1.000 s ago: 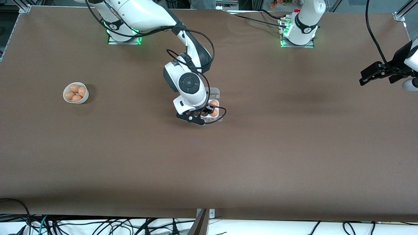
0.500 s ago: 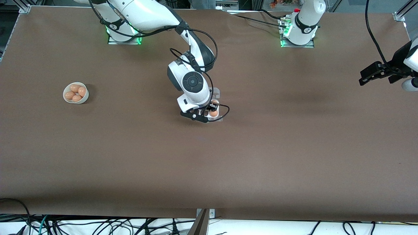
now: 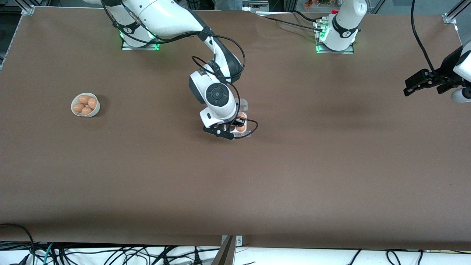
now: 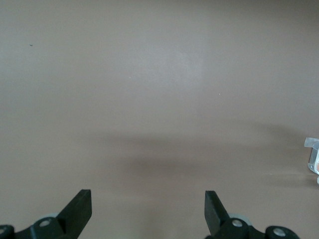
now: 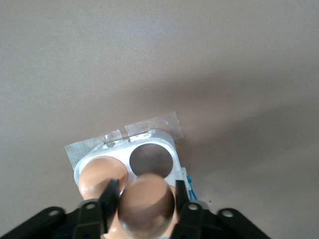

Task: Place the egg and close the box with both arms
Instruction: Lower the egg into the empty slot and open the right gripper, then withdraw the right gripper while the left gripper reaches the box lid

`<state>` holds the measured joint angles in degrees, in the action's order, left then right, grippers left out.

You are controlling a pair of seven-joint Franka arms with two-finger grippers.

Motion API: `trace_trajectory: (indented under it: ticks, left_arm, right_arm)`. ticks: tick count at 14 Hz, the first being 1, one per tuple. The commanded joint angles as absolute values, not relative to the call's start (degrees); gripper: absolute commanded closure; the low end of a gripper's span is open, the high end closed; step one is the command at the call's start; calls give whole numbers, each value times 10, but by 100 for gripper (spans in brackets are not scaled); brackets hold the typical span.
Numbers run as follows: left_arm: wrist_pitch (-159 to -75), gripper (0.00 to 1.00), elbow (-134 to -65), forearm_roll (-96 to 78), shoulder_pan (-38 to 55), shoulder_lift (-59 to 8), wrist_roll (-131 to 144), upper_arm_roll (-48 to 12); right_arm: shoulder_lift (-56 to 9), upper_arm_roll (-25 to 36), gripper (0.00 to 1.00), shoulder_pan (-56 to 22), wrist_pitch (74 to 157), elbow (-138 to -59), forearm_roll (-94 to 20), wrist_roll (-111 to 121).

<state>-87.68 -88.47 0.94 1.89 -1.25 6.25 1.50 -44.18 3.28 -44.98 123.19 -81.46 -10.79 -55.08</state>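
Note:
The box [image 3: 245, 133] stands mid-table with its clear lid [image 3: 243, 105] open and lying flat toward the robots' bases. My right gripper [image 3: 238, 120] is over the box, opening around a brown egg [image 5: 145, 200] just above the tray [image 5: 175, 149]. In the right wrist view one cell holds an egg [image 5: 99, 174] and the cell beside it [image 5: 151, 159] is empty. Two eggs in the box [image 3: 241, 128] show in the front view. My left gripper [image 3: 415, 83] waits open and empty in the air at the left arm's end of the table, and it also shows in its wrist view [image 4: 148, 201].
A round white bowl [image 3: 74, 112] with several brown eggs stands toward the right arm's end of the table. Clear tape [image 5: 152, 123] holds the box to the brown table. A bit of clear plastic [image 4: 312, 154] shows at the edge of the left wrist view.
My right gripper has shifted a little toward the left arm's end, over the box, with the egg in it. The left arm has barely moved.

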Motion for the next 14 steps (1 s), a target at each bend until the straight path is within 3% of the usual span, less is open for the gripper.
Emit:
trace_trajectory:
  ticks: [1,6,10,12,14]
  left_arm:
    - [-864,0,-869,9,21,-18,57,15]
    - [-864,0,-873,1,25,-22,61,-10]
    - [-855,0,-871,-20,25,-47,131,-89]
    - [-855,12,-871,-61,26,-64,183,-128]
    - [-854,35,-871,-104,26,-84,223,-165]
  right_arm:
    - [-451,36,0,-454,1226,-793,-117,-558]
    - [-440,42,0,-442,1225,-783,-116,-554]
    - [-419,61,0,-411,1219,-774,-115,-541]
    - [-403,61,0,-386,1214,-776,-113,-527]
    - [-395,65,0,-374,1184,-776,-113,-495]
